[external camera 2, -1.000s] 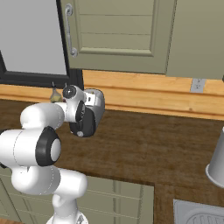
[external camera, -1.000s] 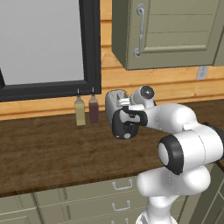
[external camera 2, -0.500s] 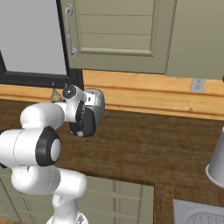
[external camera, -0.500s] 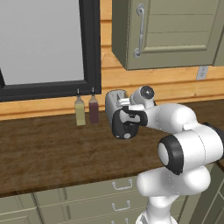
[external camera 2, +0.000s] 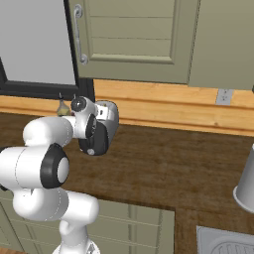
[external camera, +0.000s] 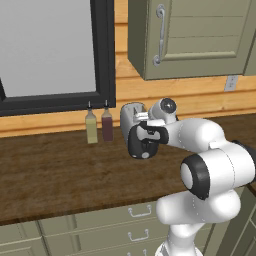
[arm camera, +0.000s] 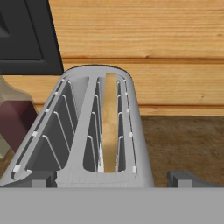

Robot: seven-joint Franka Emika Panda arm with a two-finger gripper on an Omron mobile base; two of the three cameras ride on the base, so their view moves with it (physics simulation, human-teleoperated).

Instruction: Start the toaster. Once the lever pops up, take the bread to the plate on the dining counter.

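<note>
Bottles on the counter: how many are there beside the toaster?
2. A pale olive bottle stands under the window, and a dark red bottle stands between it and the toaster. The arm could hide others.

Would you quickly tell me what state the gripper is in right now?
Gripper: open, holding nothing; it hovers just above the toaster, with the bread sitting in the right-hand slot.

Even, bright rendered light, soft faint shadows, no glare, sharp focus throughout
</note>
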